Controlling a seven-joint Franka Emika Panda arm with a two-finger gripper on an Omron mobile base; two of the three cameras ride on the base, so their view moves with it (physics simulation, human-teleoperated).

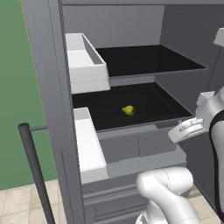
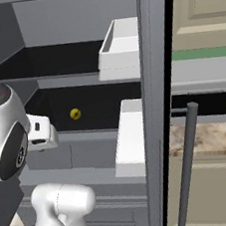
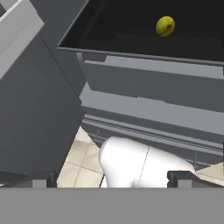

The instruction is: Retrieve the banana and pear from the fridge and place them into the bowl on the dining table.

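An open fridge (image 1: pixel 48 87) fills the frame, its dark grey door edge running down the left of the left base view and right of centre in the right base view, where a long thin handle (image 2: pixel 188 161) stands in the lower right. A small yellow-green pear (image 1: pixel 128 110) lies alone on the lower black shelf (image 1: pixel 148 103), near the middle of the picture in the left base view, left of centre in the right base view (image 2: pixel 75 113), and at the upper right of the hand view (image 3: pixel 165 26). A second black shelf (image 1: pixel 144 59) sits above it. Two white door bins (image 1: pixel 85 61) hang on the door, one in the upper part of the frame and one lower down, beside the shelves. The gripper (image 3: pixel 111 178) hangs outside the fridge, in front of and below the pear's shelf, well apart from the fruit; its two dark fingertips (image 3: pixel 186 177) stand far apart at the bottom corners of the hand view, jaws wide open and holding nothing. Below the shelf, grey drawer fronts (image 3: pixel 153 109) cross the picture, with pale floor tiles (image 3: pixel 81 162) at the lower left. Beige cabinets (image 2: pixel 200 9) and a mottled stone slab (image 2: pixel 208 138) show at the right of the right base view.
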